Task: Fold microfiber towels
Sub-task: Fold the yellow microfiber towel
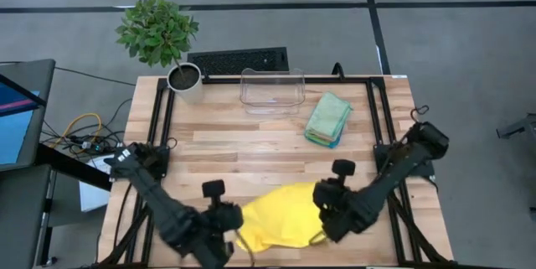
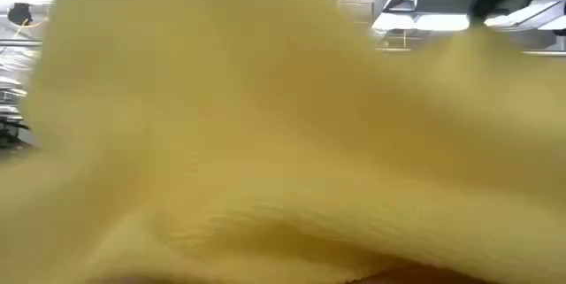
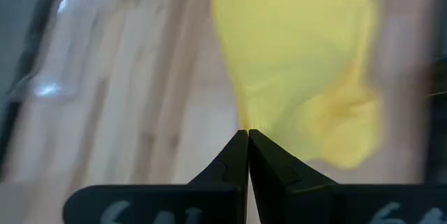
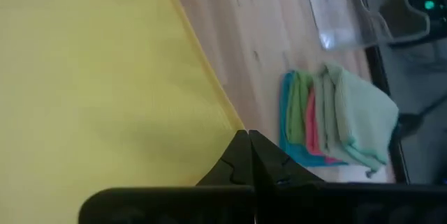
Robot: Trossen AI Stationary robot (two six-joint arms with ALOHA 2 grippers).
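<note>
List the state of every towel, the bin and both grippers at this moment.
yellow towel: unfolded, rumpled, pinched at opposite edges by both grippers.
folded towels: stacked beside the bin, sage green on top.
clear bin: upright, looks empty.
left gripper: shut on the yellow towel's edge.
right gripper: shut on its edge.

Wooden tabletop (image 1: 234,147) w/ black frame rails. At far edge: potted plant (image 1: 172,47) at left corner, clear plastic bin (image 1: 272,93) centre. Right of bin: stack of folded towels (image 1: 327,119), sage green on top. Near edge, centre: yellow towel (image 1: 280,214), rumpled.
</note>
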